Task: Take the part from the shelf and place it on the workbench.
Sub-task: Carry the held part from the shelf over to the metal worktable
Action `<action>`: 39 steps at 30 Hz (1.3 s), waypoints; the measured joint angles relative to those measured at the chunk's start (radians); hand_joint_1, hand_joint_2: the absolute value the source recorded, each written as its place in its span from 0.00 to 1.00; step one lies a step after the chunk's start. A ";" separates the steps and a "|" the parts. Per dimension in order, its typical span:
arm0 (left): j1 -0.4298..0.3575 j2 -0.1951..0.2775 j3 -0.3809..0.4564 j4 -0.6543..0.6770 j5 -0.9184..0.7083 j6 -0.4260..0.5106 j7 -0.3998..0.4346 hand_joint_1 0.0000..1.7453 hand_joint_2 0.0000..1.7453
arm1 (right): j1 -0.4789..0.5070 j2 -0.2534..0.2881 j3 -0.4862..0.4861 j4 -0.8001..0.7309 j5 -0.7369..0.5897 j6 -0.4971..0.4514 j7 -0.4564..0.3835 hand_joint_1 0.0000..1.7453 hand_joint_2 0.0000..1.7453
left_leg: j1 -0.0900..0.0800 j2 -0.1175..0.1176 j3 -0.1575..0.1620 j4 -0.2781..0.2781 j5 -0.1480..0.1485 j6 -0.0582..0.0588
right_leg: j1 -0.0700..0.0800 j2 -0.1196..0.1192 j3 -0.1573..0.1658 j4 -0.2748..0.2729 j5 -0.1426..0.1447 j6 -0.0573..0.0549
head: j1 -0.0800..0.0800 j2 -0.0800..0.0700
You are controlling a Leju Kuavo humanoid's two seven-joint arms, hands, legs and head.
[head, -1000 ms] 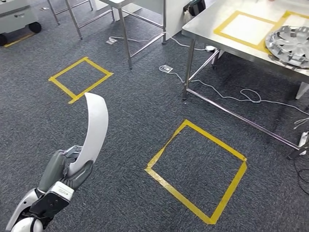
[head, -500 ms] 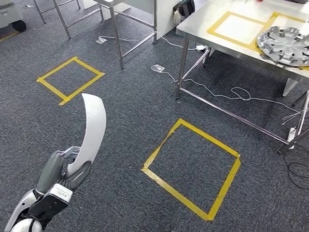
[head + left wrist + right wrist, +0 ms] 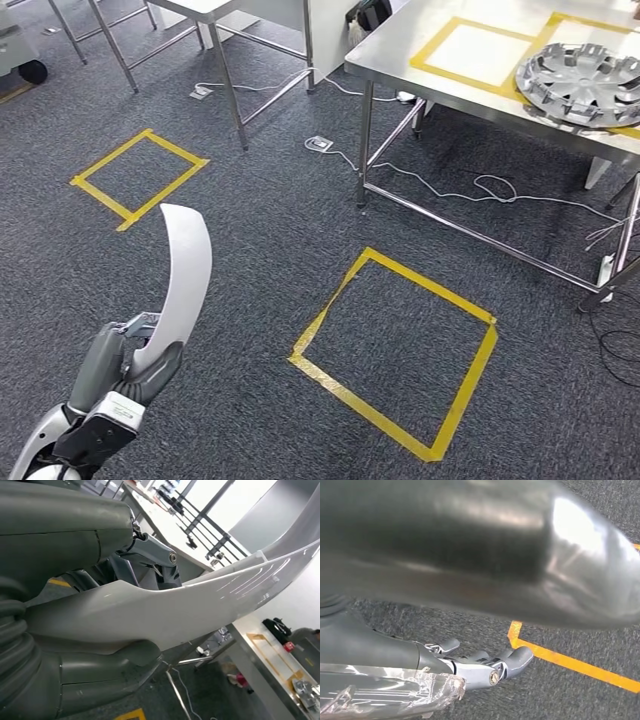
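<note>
- The robot's left hand (image 3: pixel 132 360) grips a curved white part (image 3: pixel 183 275) at its lower end, low on the left of the head view, over dark grey carpet (image 3: pixel 256 230).
- The part stands nearly upright from the hand, its upper end bending over to the left.
- In the left wrist view the part (image 3: pixel 158 607) runs as a long glossy white strip between the thick grey thumb (image 3: pixel 94 675) on one side and the darker fingers (image 3: pixel 75 535) on the other, both pressed against it.
- The workbench (image 3: pixel 483 75), a steel table with thin legs, stands at the upper right of the head view, well apart from the hand and the part.
- Yellow tape marks out squares on the workbench top, and a silver hubcap (image 3: pixel 585 85) lies near its right end.
- Grey cables (image 3: pixel 453 190) trail across the carpet under the workbench.
- A yellow tape square (image 3: pixel 396 350) is marked on the carpet in front of the workbench; a second tape square (image 3: pixel 140 177) lies further back on the left.
- More steel table legs (image 3: pixel 226 90) stand at the top left.
- In the right wrist view the right hand (image 3: pixel 486 665) hangs over the carpet beside a line of yellow tape (image 3: pixel 569 661), its fingers loosely extended and holding nothing.
</note>
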 joint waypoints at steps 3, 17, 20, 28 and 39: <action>0.006 0.011 0.000 -0.004 0.003 0.015 -0.003 1.00 1.00 | -0.018 0.000 -0.013 0.021 0.025 0.024 -0.009 0.00 0.00 | 0.002 -0.030 0.075 -0.173 0.088 0.009 | 0.001 0.016 0.013 0.000 -0.020 0.013 | 0.000 0.000; 0.044 0.049 -0.003 -0.020 0.018 0.060 -0.011 1.00 1.00 | -0.061 0.000 -0.056 0.082 0.107 0.088 -0.038 0.00 0.00 | -0.001 0.047 0.207 -0.240 0.004 0.049 | 0.004 -0.045 -0.136 0.120 0.015 0.046 | 0.014 0.000; 0.050 0.057 -0.004 -0.023 0.019 0.065 -0.012 1.00 1.00 | -0.072 0.000 -0.060 0.094 0.117 0.091 -0.041 0.00 0.00 | -0.006 0.067 0.230 -0.238 -0.020 0.032 | 0.010 -0.076 -0.114 0.027 0.067 0.025 | 0.014 0.000; 0.058 0.073 -0.004 -0.029 0.019 0.076 -0.012 1.00 1.00 | -0.089 0.000 -0.068 0.109 0.136 0.103 -0.052 0.00 0.00 | 0.003 0.005 0.065 0.041 -0.131 -0.002 | -0.001 0.012 -0.077 0.015 0.061 -0.006 | 0.008 0.000; 0.090 0.099 -0.004 -0.049 0.006 0.147 0.002 1.00 1.00 | -0.127 0.000 -0.088 0.161 0.235 0.149 -0.098 0.00 0.00 | 0.019 -0.042 0.091 -0.217 0.083 0.032 | -0.002 0.093 -0.081 0.025 0.026 0.035 | 0.008 0.000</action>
